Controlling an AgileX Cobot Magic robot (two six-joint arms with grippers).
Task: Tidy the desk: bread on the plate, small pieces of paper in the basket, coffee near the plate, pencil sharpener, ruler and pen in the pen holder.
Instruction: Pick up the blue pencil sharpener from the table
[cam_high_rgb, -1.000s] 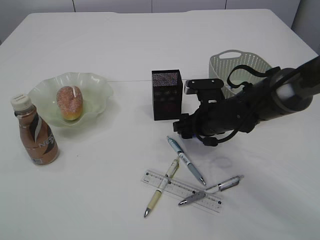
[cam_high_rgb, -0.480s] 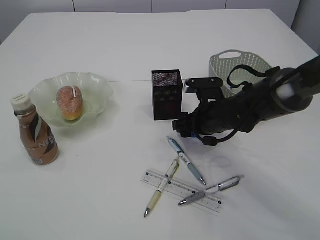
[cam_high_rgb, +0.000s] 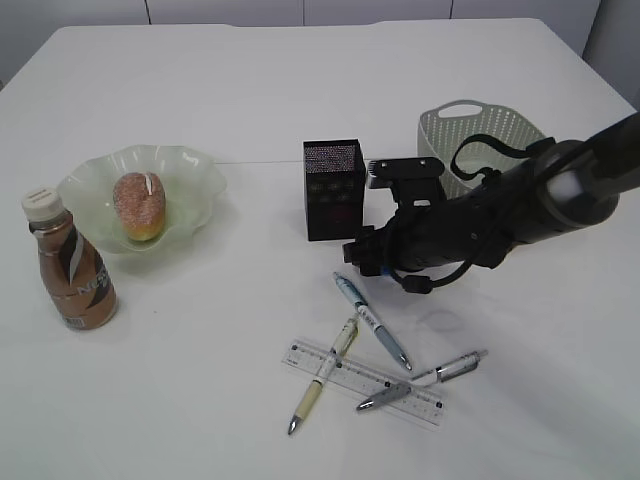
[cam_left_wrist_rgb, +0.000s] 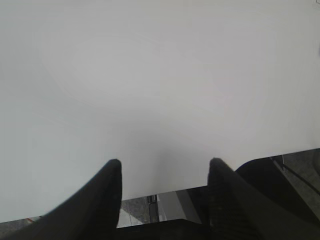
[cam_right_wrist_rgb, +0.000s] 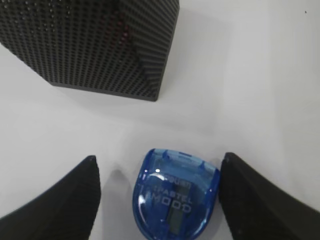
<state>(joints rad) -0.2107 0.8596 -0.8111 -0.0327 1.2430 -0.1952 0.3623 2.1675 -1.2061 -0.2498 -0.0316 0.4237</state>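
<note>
Between right hand (cam_right_wrist_rgb: 157, 200) fingers (cam_right_wrist_rgb: 60, 205): blue pencil sharpener (cam_right_wrist_rgb: 175, 197) flat on bench (cam_high_rgb: 200, 90), lid lettering reads "PASTEL", rest too blurry. Fingers spread wide either side, not touching it, nothing gripped. Black mesh pen holder (cam_right_wrist_rgb: 95, 42) just beyond. Left hand (cam_left_wrist_rgb: 162, 167) about half open, holding nothing, over bare bench. Coffee bottle (cam_high_rgb: 68, 262) label partly readable, "NES...", beside plate (cam_high_rgb: 190, 165) with bread (cam_high_rgb: 138, 205). Pens (cam_high_rgb: 370, 320) and ruler (cam_high_rgb: 365, 383) lie near front.

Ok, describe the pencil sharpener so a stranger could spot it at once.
Find the black mesh pen holder mid-table. Just in front of it, between the right end effector's open fingers, lies the pencil sharpener: the only translucent blue, rounded thing there.
</note>
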